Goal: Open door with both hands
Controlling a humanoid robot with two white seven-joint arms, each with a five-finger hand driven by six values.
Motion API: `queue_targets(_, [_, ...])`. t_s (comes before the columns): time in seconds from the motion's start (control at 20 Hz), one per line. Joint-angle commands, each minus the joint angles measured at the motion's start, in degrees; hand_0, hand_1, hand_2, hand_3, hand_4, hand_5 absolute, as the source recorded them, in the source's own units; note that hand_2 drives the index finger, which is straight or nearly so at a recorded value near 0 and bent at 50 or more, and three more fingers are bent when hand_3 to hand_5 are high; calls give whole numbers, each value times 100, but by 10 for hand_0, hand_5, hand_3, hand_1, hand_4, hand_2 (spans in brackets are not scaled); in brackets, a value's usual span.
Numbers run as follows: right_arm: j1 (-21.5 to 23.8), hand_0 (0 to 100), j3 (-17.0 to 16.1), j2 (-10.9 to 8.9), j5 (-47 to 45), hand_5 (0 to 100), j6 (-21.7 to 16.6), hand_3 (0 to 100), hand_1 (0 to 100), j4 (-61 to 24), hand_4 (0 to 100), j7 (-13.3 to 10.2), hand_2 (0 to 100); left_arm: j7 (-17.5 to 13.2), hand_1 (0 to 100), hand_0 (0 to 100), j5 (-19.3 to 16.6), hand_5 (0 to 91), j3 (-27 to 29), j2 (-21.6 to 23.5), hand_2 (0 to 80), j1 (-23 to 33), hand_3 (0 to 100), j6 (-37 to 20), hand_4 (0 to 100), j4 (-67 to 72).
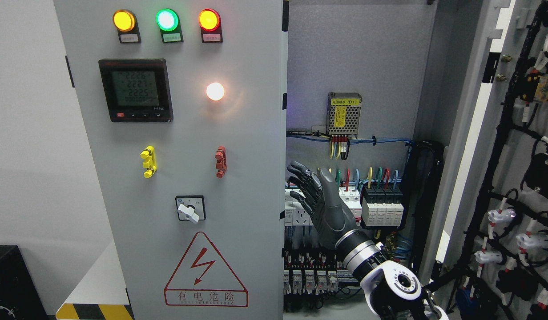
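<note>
A grey electrical cabinet fills the head view. Its left door (pixel 176 146) is shut and carries three indicator lamps, a digital meter (pixel 135 90), a lit white lamp, a yellow and a red handle, a rotary switch and a red shock warning triangle. The right door (pixel 472 133) stands swung open at the right, its inner side with black cable looms facing me. My right hand (pixel 316 195) rises from the lower right in front of the open compartment, fingers spread and pointing up-left, close to the left door's right edge (pixel 284 133), holding nothing. My left arm does not show.
Inside the compartment sit a perforated power supply with a yellow label (pixel 344 114), a row of breakers with coloured wires (pixel 380 200) and terminal blocks lower down. A black box (pixel 11 280) and a yellow-black floor stripe lie at lower left.
</note>
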Motion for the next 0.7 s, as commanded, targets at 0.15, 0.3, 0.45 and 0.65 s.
queue_targets(0.15, [-10, 0, 7, 1, -54, 0, 3, 0, 0, -52, 0, 47, 0, 2, 0, 0, 0, 0, -3, 12, 0, 2, 0, 21, 0, 2])
queue_targets(0.3, [-19, 0, 7, 1, -54, 0, 12, 0, 0, -8, 0, 83, 0, 2, 0, 0, 0, 0, -3, 12, 0, 11, 0, 21, 0, 10])
queue_targets(0.45, [-19, 0, 7, 1, -62, 0, 21, 0, 0, 36, 0, 161, 0, 2, 0, 0, 0, 0, -3, 12, 0, 11, 0, 21, 0, 2])
queue_targets(0.65, [-37, 0, -2, 1, -62, 0, 21, 0, 0, 54, 0, 355, 0, 2, 0, 0, 0, 0, -3, 12, 0, 20, 0, 21, 0, 2])
